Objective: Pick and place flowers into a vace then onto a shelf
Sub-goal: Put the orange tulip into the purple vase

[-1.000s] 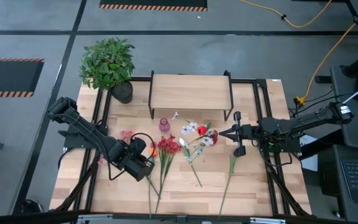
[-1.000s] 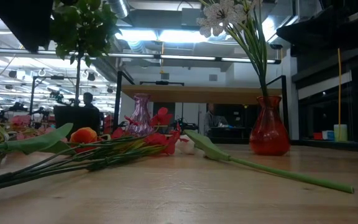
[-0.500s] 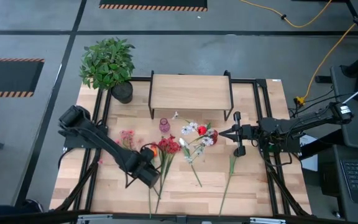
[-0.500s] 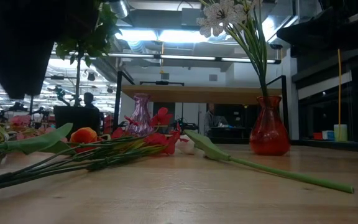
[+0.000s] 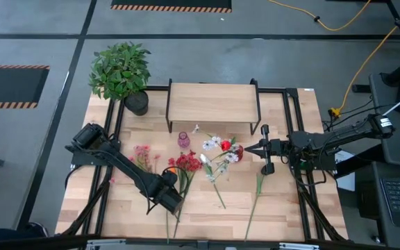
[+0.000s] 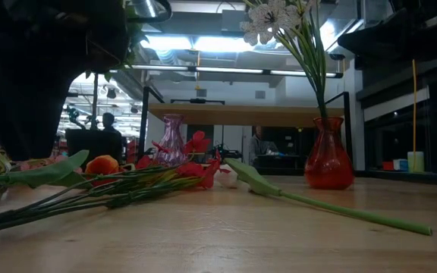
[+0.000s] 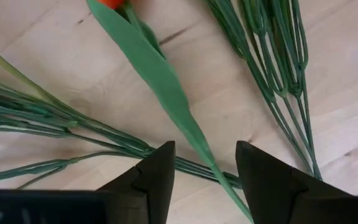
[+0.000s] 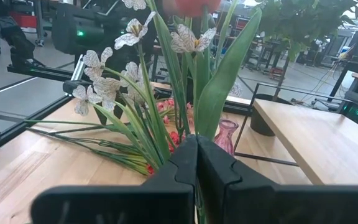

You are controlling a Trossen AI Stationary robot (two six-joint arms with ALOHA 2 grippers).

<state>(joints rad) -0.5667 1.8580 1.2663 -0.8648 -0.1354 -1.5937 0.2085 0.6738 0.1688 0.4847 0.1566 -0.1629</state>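
Your left gripper (image 7: 204, 163) hung over the flowers (image 5: 186, 167) lying loose on the desk (image 5: 283, 208), jaws parted astride thin green stems, nothing gripped. Your right gripper (image 5: 247, 148) waited clenched beside the red vase (image 6: 328, 161). Stems judged light, springy, slippery: take low, mid-stem.

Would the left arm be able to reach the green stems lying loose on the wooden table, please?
Probably yes. The left gripper is open and hangs just above the green stems on the wooden table, with one long leaf between its fingers and nothing blocking it.

The left gripper (image 5: 173, 201) has moved forward and down over the flowers' (image 7: 166, 87) stems, jaws spread wider.
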